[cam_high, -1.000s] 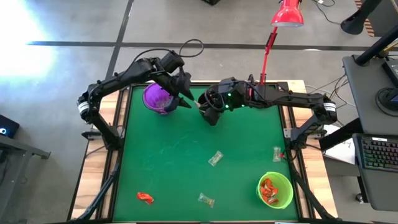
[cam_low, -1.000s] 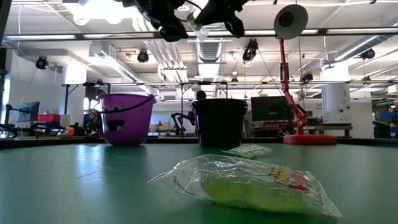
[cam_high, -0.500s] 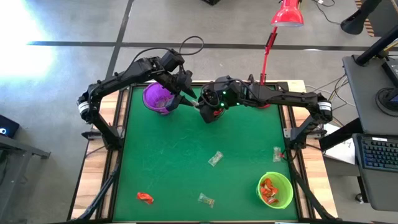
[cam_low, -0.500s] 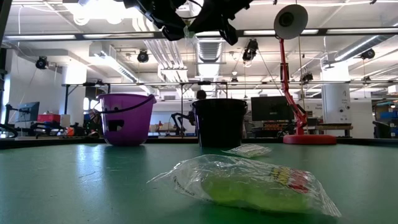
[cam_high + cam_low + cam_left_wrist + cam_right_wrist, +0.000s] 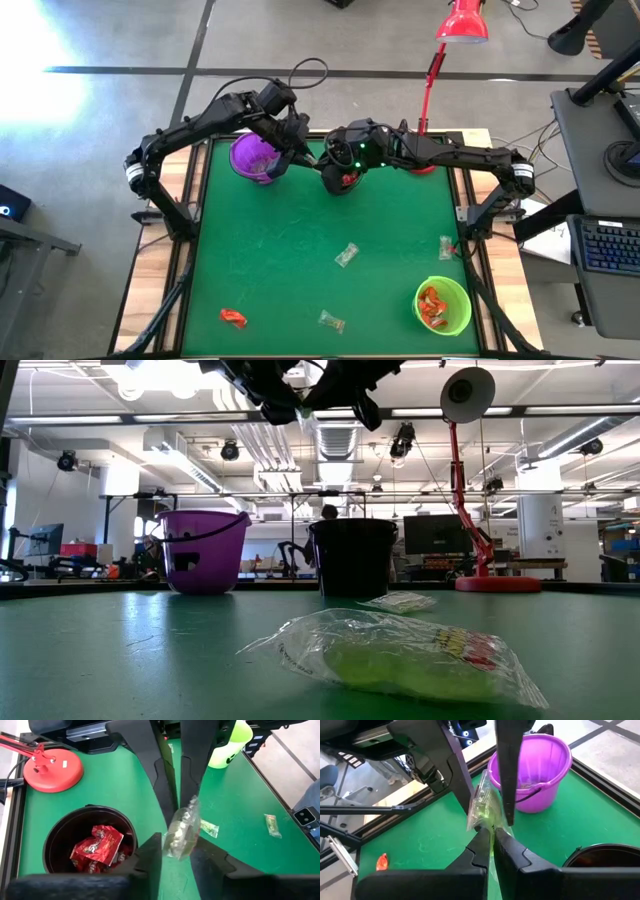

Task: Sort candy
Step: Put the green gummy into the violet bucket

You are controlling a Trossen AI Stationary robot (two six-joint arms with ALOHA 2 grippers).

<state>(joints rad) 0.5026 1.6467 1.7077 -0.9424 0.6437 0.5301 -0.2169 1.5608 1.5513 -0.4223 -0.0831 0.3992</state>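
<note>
The right tool [image 5: 490,837] pinches a clear-wrapped candy [image 5: 482,805] in mid-air between the purple cup [image 5: 252,157] and black cup [image 5: 87,840]. The left tool [image 5: 176,852], spread wide a second ago, is closing onto it, seemingly a handover toward purple.

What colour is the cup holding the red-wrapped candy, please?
Black. The cup shows best in the left wrist view, red candy inside.
</note>
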